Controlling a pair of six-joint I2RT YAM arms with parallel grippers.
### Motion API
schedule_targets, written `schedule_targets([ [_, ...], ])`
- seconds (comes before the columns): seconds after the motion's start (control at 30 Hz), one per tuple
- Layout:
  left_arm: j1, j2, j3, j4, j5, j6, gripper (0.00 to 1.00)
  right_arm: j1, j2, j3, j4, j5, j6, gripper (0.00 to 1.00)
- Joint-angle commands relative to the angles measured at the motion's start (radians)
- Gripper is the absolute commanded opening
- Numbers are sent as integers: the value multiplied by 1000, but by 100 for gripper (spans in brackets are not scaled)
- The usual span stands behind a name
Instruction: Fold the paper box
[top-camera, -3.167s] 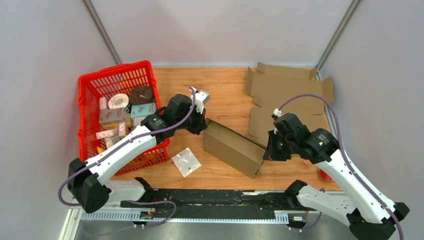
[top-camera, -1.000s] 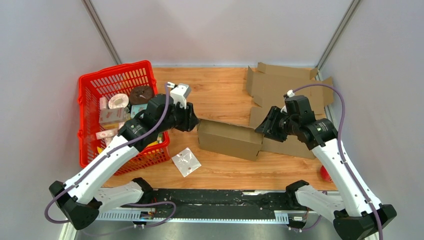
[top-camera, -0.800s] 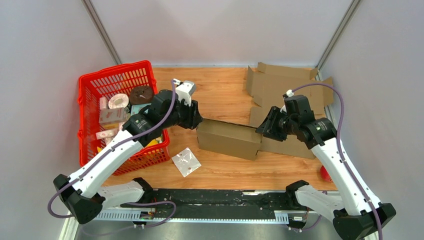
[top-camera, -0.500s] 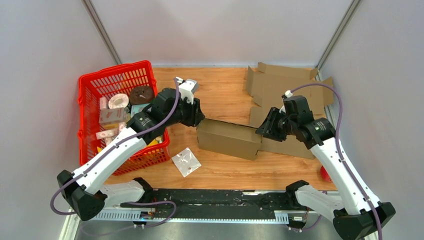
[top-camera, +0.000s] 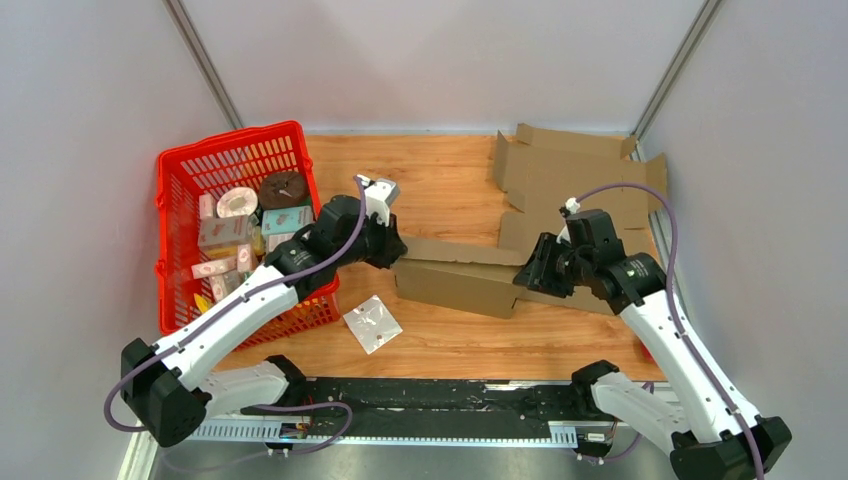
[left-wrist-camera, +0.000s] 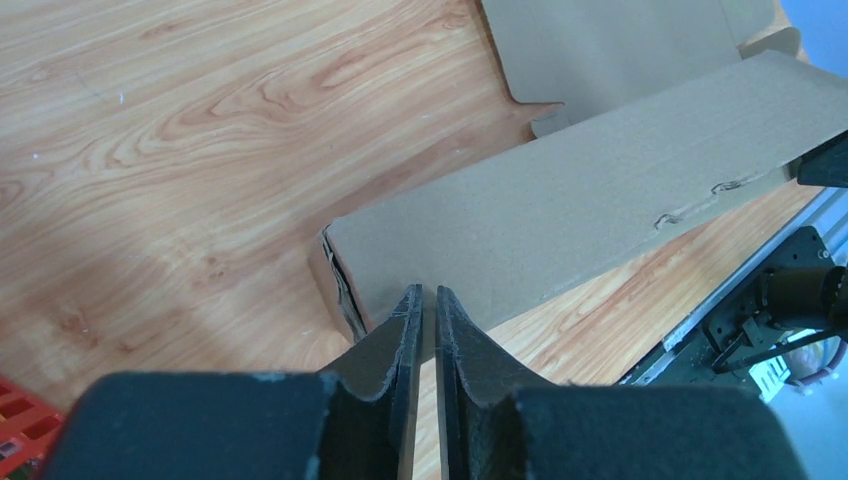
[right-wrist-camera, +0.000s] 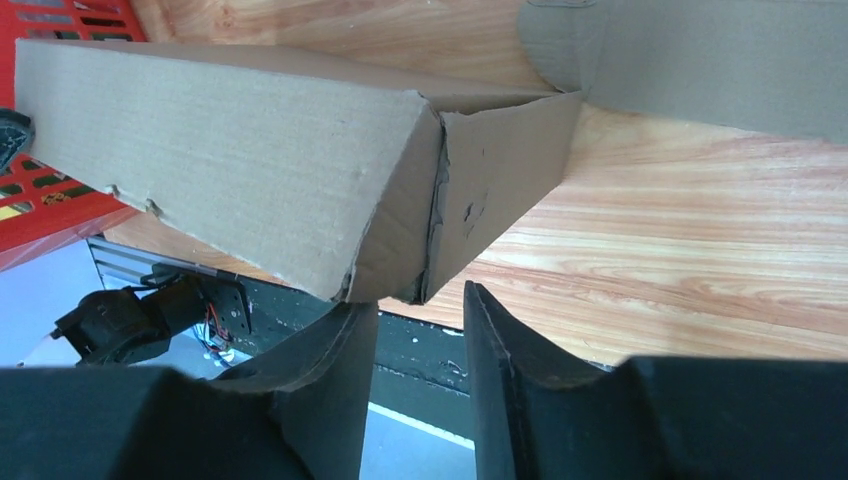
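The paper box (top-camera: 458, 280) lies long and low mid-frame on the wooden surface (top-camera: 440, 185). It is light, thin cardboard I'd expect to buckle or skate if shoved, so its stiffer end corners look best to hold. The left claw (left-wrist-camera: 427, 295) looks pinched almost shut on its left end, while the right claw (right-wrist-camera: 420, 300) stands apart, straddling the right end corner.

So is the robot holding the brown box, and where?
The left end effector seems to pinch the cardboard box at its left end edge. The right end effector straddles its right corner; a grip cannot be told.
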Motion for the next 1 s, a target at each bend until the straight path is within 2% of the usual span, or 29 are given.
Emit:
schedule_targets([
  [0.0,3,-26,-44,-27,18,-19,17,-13,-34,80,-33,-39,-42,42],
  [0.1,3,-32,-35,-29,19,-19,17,-33,-43,208,-72,-25,-27,45],
  [0.2,3,-32,-27,-35,22,-17,17,-36,-20,266,-57,-17,-21,46],
  [0.3,3,-29,-28,-41,22,-19,17,-38,32,277,24,-63,-26,40],
  [0.37,3,-36,-36,-38,22,-28,17,-44,29,222,93,-80,-19,36],
  [0.4,1,-41,-45,-37,24,-31,17,-53,22,190,195,-106,-16,32],
  [0.5,1,-56,-56,-33,15,-35,17,-74,-14,67,345,-160,-4,26],
  [0.67,3,-58,-51,-41,19,-31,17,-110,-58,-89,382,-247,11,14],
  [0.8,3,-41,-28,-30,51,-37,20,-110,-156,-223,397,-260,7,13],
  [0.87,3,-32,-15,-26,65,-37,20,-113,-199,-223,394,-234,-13,13],
  [0.97,3,-18,25,-38,90,-34,22,-133,-178,-137,350,-255,-52,14],
])
